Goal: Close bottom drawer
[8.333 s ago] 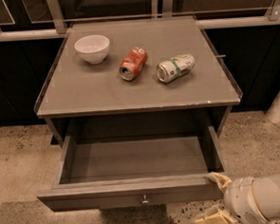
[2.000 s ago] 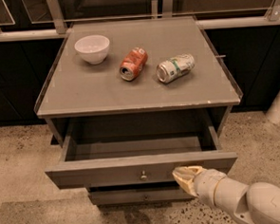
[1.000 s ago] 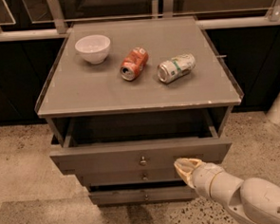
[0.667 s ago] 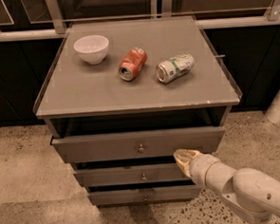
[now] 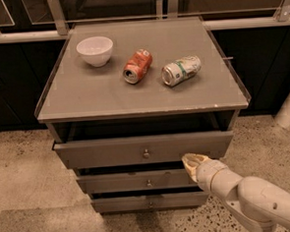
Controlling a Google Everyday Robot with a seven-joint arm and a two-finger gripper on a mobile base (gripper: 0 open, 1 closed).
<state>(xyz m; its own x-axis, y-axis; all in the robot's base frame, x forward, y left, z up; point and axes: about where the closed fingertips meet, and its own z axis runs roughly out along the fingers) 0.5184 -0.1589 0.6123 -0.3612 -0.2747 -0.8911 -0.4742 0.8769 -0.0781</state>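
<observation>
The top drawer (image 5: 112, 150) is the widest, tallest grey front, with a small round knob (image 5: 146, 153) at its centre. It sticks out only a little from the grey cabinet, with a narrow dark gap above it under the top. My gripper (image 5: 193, 160) is at the lower right part of this front, touching it with its cream tips together, holding nothing. My pale arm (image 5: 253, 202) comes in from the lower right corner.
Two narrower grey drawer fronts (image 5: 139, 180) (image 5: 140, 202) sit below. On the cabinet top (image 5: 85, 97) stand a white bowl (image 5: 95, 50), an orange can on its side (image 5: 137, 65) and a silver-green can on its side (image 5: 181, 70). A white post (image 5: 289, 106) stands at right.
The drawer has slid from wide open back into the cabinet until almost flush. My gripper has moved with its front, away from the camera.
</observation>
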